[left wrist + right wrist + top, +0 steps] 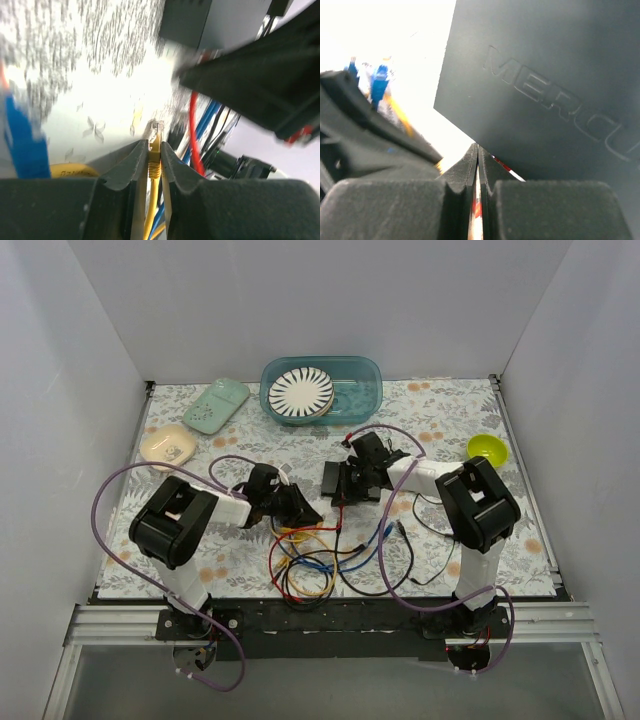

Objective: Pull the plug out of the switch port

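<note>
walls [320, 300]: plain white | table [440, 405]: floral cloth (leafy print) | light: even

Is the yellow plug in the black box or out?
Out. The yellow plug sits in the left tool, clear of the black box.

1. Teal plastic basin [366, 390] at 12 o'clock, at the table's far edge.
2. White plate with dark radial stripes [301, 392] inside the basin, on its 9 o'clock side.
3. Mint-green tray [215, 405] at 11 o'clock, near the basin, not touching.
4. Cream dish [168, 447] at 10 o'clock, near the tray.
5. Yellow-green bowl [487, 449] at 2 o'clock, upright.
6. Floral tablecloth [440, 420] under all 5; white walls [300, 300] on 3 sides.
</note>
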`<state>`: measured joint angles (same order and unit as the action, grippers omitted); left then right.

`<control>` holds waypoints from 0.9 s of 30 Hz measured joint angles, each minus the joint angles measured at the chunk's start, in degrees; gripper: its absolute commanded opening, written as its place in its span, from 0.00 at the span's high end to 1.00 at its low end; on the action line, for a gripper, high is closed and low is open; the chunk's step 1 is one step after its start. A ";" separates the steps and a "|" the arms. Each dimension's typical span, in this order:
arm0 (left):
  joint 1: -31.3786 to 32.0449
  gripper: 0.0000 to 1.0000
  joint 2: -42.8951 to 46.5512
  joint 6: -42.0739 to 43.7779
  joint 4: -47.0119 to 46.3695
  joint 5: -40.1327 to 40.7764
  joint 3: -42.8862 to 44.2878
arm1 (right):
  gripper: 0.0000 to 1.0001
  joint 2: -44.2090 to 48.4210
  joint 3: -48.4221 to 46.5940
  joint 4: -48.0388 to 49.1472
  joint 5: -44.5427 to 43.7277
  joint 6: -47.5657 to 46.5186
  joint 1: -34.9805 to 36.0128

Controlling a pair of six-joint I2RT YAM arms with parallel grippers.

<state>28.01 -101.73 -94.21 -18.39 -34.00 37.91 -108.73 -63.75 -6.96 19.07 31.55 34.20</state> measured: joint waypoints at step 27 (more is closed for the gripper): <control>-11.85 0.62 9.25 -4.98 8.39 4.92 7.80 | 0.90 1.20 -6.45 5.57 -5.38 3.15 -10.58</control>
<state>16.16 -92.49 -99.20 -10.00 -29.08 45.71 -107.53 -70.19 -1.39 13.69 34.70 23.62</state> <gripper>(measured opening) 0.390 0.105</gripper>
